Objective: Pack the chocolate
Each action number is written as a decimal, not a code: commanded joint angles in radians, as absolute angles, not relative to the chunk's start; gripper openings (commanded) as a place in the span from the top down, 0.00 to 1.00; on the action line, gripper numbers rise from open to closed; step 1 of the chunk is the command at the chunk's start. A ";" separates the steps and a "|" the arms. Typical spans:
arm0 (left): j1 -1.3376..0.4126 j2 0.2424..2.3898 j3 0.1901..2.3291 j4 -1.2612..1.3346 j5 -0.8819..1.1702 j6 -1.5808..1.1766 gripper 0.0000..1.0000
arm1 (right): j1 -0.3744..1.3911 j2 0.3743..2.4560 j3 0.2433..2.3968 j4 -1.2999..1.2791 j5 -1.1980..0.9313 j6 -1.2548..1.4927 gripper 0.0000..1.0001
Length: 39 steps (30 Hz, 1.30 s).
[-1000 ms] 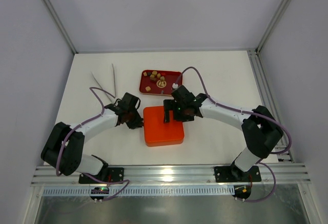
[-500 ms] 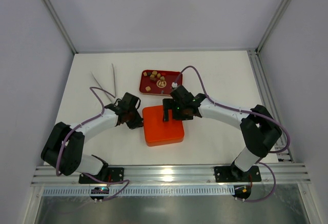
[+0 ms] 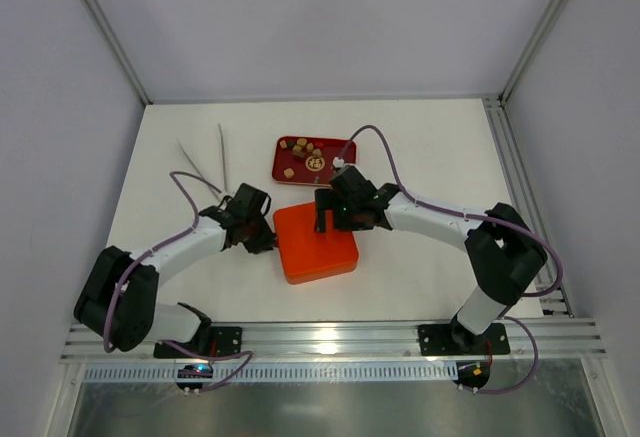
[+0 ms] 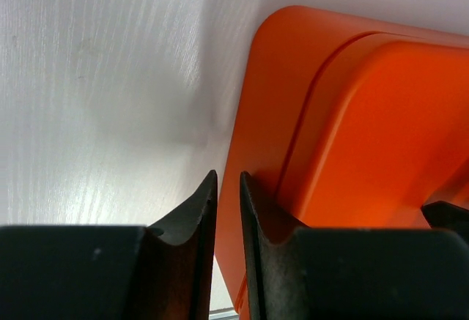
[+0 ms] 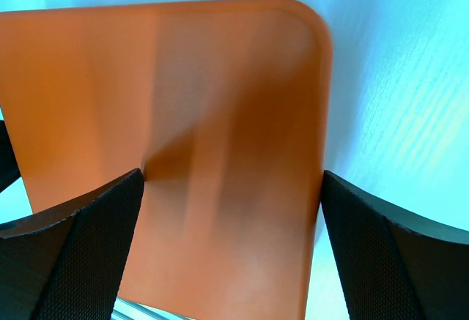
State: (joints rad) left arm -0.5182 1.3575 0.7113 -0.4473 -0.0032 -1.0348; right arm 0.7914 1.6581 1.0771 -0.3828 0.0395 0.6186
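The chocolate [image 3: 305, 153], small brown and cream pieces, lies in a red tray [image 3: 283, 171] at the back of the table, away from both grippers. In front of the tray sits an orange box [image 3: 318, 249] with its lid on. My left gripper [image 3: 262, 240] is low at the box's left edge; the left wrist view shows the left gripper [image 4: 228, 175] all but shut, a thin empty slit between the fingers, beside the box [image 4: 366, 129]. My right gripper [image 3: 338, 221] hovers over the box's far edge. In its own view the right gripper [image 5: 231, 171] is wide open over the lid [image 5: 220, 115], holding nothing.
Two thin metal tweezers [image 3: 222, 160] lie on the white table left of the tray. An aluminium rail [image 3: 510, 157] runs along the right side. White walls close in the table on three sides.
The orange box has turned a little and slid slightly left. Both grippers have drifted a little left with it.
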 commanded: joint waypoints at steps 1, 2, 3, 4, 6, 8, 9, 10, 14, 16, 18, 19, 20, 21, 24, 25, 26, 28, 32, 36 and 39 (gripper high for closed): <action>-0.511 1.305 0.719 -0.357 0.084 -1.042 0.81 | 0.831 1.720 1.051 -0.359 0.031 0.614 0.00; -0.505 1.296 0.716 -0.359 0.089 -1.037 0.80 | 0.831 1.721 1.051 -0.360 0.032 0.615 0.00; -0.500 1.293 0.712 -0.364 0.092 -1.034 0.80 | 0.831 1.720 1.051 -0.360 0.032 0.615 0.00; -0.489 1.289 0.710 -0.362 0.094 -1.031 0.80 | 0.831 1.723 1.051 -0.360 0.032 0.615 0.00; -0.473 1.273 0.701 -0.368 0.103 -1.025 0.81 | 0.830 1.726 1.052 -0.360 0.034 0.614 0.00; -0.463 1.263 0.693 -0.374 0.112 -1.017 0.81 | 0.830 1.727 1.054 -0.362 0.038 0.614 0.00; -0.459 1.258 0.692 -0.376 0.112 -1.016 0.81 | 0.830 1.729 1.055 -0.364 0.038 0.614 0.00; -0.456 1.253 0.689 -0.379 0.117 -1.012 0.81 | 0.830 1.727 1.054 -0.362 0.038 0.614 0.00; -0.434 1.232 0.677 -0.396 0.120 -1.008 0.82 | 0.830 1.730 1.055 -0.361 0.038 0.615 0.00; -0.425 1.210 0.673 -0.411 0.120 -1.005 0.82 | 0.828 1.730 1.057 -0.364 0.040 0.615 0.00; -0.402 1.191 0.670 -0.435 0.118 -0.999 0.82 | 0.828 1.730 1.057 -0.362 0.038 0.617 0.00; -0.394 1.184 0.669 -0.440 0.121 -0.997 0.82 | 0.827 1.730 1.057 -0.364 0.040 0.615 0.00; -0.385 1.178 0.667 -0.449 0.121 -0.996 0.82 | 0.828 1.730 1.057 -0.362 0.040 0.617 0.00; -0.371 1.171 0.670 -0.466 0.121 -0.991 0.82 | 0.828 1.730 1.058 -0.364 0.040 0.615 0.00; -0.353 1.164 0.678 -0.492 0.117 -0.977 0.81 | 0.830 1.730 1.058 -0.362 0.041 0.615 0.00; -0.350 1.163 0.681 -0.512 0.109 -0.976 0.81 | 0.828 1.730 1.058 -0.361 0.040 0.617 0.00; -0.347 1.160 0.681 -0.518 0.101 -0.976 0.80 | 0.828 1.729 1.058 -0.362 0.041 0.617 0.00; -0.339 1.134 0.680 -0.540 0.077 -0.980 0.77 | 0.827 1.727 1.058 -0.362 0.040 0.617 0.00; -0.337 1.063 0.678 -0.567 0.029 -0.996 0.65 | 0.827 1.724 1.055 -0.364 0.043 0.620 0.00; -0.337 1.016 0.681 -0.575 0.029 -0.997 0.57 | 0.824 1.726 1.052 -0.360 0.041 0.617 0.00; -0.337 1.008 0.661 -0.534 0.092 -0.985 0.56 | 0.824 1.726 1.054 -0.359 0.040 0.618 0.00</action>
State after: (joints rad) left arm -0.3435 1.0199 0.6659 -0.5575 0.0589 -0.9913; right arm 0.8162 1.6913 1.0771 -0.2932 0.0231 0.6323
